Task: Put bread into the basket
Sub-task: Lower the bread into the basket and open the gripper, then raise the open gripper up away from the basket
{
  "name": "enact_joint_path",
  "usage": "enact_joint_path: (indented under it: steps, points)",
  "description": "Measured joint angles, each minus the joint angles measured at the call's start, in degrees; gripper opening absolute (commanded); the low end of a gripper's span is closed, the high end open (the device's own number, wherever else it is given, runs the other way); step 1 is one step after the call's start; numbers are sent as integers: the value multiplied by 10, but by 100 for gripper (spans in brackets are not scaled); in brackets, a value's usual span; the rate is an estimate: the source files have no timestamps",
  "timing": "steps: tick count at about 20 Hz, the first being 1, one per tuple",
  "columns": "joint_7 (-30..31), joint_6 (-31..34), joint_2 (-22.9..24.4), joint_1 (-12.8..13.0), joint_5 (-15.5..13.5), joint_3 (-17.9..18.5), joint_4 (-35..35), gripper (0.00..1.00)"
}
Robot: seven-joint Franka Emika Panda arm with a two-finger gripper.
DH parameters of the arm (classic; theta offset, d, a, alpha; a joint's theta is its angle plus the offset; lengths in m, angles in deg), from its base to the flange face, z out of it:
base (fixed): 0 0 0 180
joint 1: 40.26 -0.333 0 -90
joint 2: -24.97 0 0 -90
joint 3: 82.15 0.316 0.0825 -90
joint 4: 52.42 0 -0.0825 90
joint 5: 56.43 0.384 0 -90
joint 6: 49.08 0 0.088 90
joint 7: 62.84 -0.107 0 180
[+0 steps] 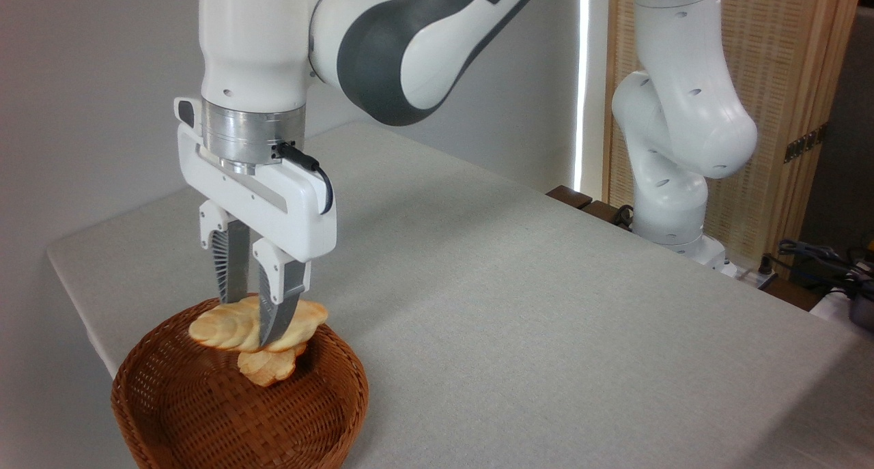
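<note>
My gripper (251, 322) points straight down over the far side of the round reddish-brown wicker basket (205, 414) at the table's front left corner. It is opening to let go of the bread (218, 327), a long golden ridged loaf about level across the basket's far rim. One finger (276, 312) covers the loaf's middle. A smaller lumpy golden bun (268, 365) shows directly under the loaf, inside the basket's outline. I cannot tell whether it rests on the inner wall or touches the loaf.
The grey cloth-covered table (512, 305) stretches to the right and back. The arm's white base (672, 203) stands at the far right edge before a wooden screen. Cables and gear (826, 264) lie off the table at right. The left table edge runs close to the basket.
</note>
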Motion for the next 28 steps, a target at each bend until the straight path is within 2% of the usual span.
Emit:
enact_joint_path:
  steps: [4, 14, 18, 22, 28]
  points:
    - [0, -20, -9, 1, -8, 1, -5, 100]
    - [0, -13, -10, 2, -9, 1, -8, 100]
    - [0, 58, -2, 1, -4, 2, -12, 100]
    - [0, 137, 7, 1, 35, 2, -24, 100]
    - [-3, 188, 9, 1, 50, 2, -28, 100]
